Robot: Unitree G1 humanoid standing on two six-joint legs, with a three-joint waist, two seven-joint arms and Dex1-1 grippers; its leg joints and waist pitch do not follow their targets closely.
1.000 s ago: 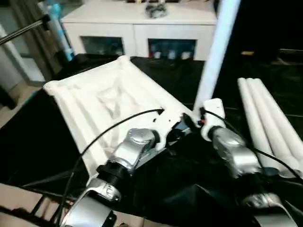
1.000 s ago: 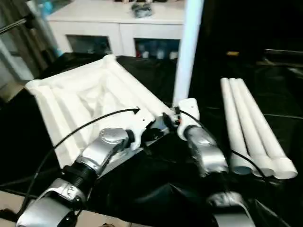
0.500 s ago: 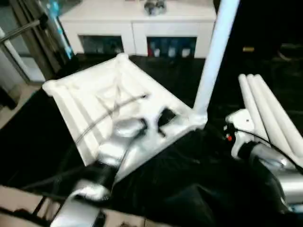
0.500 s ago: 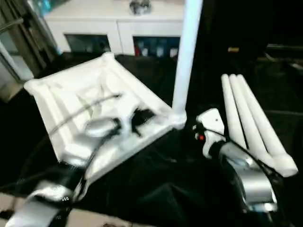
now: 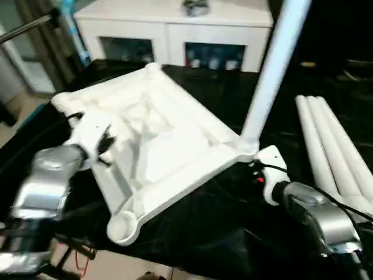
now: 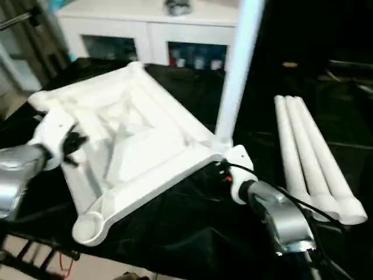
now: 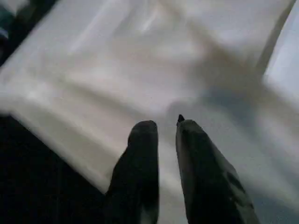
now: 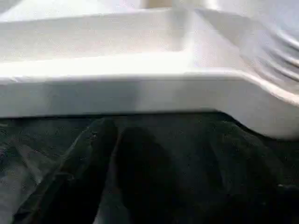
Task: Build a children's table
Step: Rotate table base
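Black-draped bench: your white ribbed plastic tabletop lies underside-up, one tapered white tube leg upright at 3 o'clock; left claw nearly clenched, empty; right claw can't tell.

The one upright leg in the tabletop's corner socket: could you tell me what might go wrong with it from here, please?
The upright leg stands alone in its corner socket, and neither gripper holds it, so it could lean or work loose if the tabletop gets nudged. The tabletop's near corner reaches the table edge, so a push could tip it off. The right gripper sits close beside that socket and might bump it.
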